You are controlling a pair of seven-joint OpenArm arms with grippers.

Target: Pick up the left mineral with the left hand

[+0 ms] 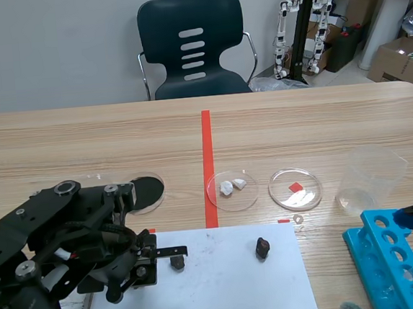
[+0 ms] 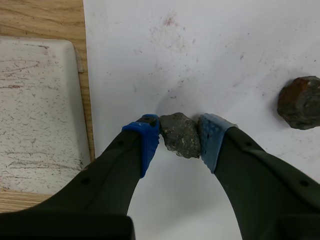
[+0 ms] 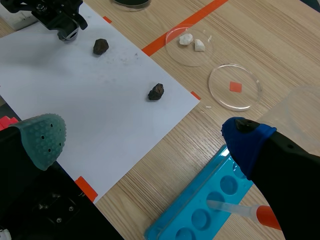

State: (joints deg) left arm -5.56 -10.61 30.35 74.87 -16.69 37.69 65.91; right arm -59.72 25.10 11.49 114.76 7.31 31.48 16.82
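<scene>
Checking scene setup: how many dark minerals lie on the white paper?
3. The left mineral sits between the left fingers; the other two lie free on the paper. The left one is hidden in the scene view.

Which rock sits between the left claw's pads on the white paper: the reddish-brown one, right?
No. The left wrist view shows the grey rock between the pads of the left gripper, on the white paper; the reddish-brown rock lies apart.
</scene>
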